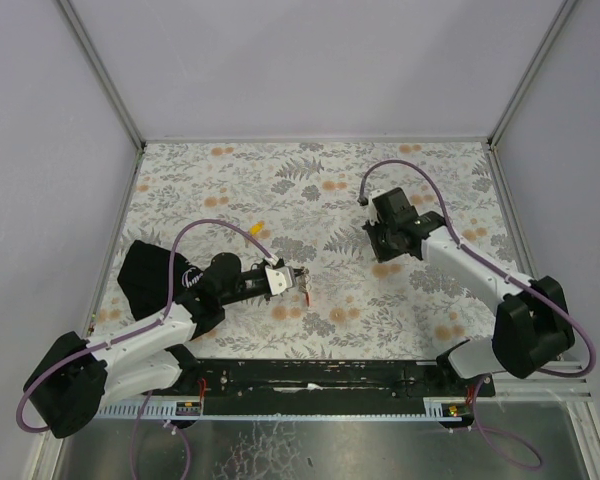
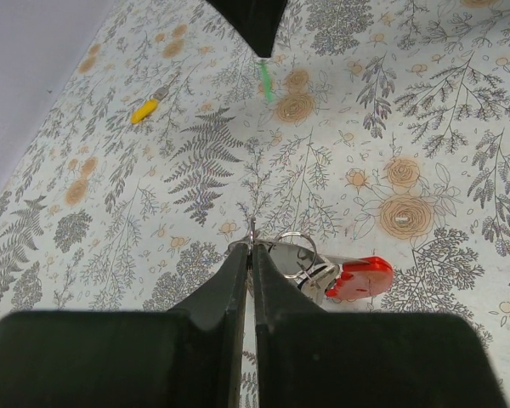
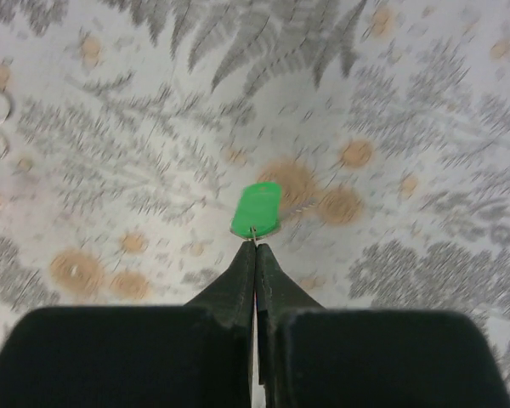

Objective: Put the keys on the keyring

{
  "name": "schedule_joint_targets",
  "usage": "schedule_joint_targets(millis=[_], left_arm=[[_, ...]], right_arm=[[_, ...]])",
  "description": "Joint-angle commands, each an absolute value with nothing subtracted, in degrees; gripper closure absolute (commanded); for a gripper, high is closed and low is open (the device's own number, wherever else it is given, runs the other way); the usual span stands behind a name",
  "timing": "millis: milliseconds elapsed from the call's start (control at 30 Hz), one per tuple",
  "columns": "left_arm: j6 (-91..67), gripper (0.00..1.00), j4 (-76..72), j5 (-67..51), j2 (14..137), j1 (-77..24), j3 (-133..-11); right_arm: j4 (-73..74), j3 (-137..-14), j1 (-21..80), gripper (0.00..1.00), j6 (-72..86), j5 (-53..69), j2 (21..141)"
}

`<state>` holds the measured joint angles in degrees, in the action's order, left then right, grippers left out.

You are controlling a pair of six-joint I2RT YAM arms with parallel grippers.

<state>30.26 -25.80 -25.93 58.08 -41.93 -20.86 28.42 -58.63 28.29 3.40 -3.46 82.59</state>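
Noted: left gripper (image 2: 252, 245) closed on the keyring (image 2: 319, 268) by its wire, right gripper (image 3: 255, 248) pinching the green key (image 3: 257, 210) by a sliver, so the key may twist free when pressed against the ring.

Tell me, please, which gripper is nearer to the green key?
Right. The right gripper pinches the green key; the left gripper is apart from it, shut on the keyring.
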Motion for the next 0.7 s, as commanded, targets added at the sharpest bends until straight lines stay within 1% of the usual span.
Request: schedule_joint_targets(millis=[0,133,267,433,600,667], left_arm=[[30.06,1.0,-26.19,-26.4,56.78,-41.63,-22.36],[29.99,1.0,-26.28,-26.34,56.73,-41.57,-22.38],[30.06,1.0,-26.15,-26.31,56.89,-41.63,-22.33],[30.11,1.0,-26.11,-25.98,56.43,-41.65,-22.15],[30.14,1.0,-26.16,-26.02,56.9,-41.58,-22.3],[30.09,1.0,-26.0,-25.95,56.95,-41.61,-22.3]], right_arm=[[42.41,-59.47,30.62,1.0,11.3,1.04,78.58],[48.59,-59.64,32.95,1.0,13.11,0.95,78.19],[52.84,-62.19,35.13,1.0,11.97,-0.2,82.9],[50.3,-64.9,35.59,0.99,9.12,-0.42,89.88],[45.73,-71.1,35.77,0.99,6.08,-1.18,96.78],[44.65,-73.13,35.77,0.97,4.52,-1.02,100.46]])
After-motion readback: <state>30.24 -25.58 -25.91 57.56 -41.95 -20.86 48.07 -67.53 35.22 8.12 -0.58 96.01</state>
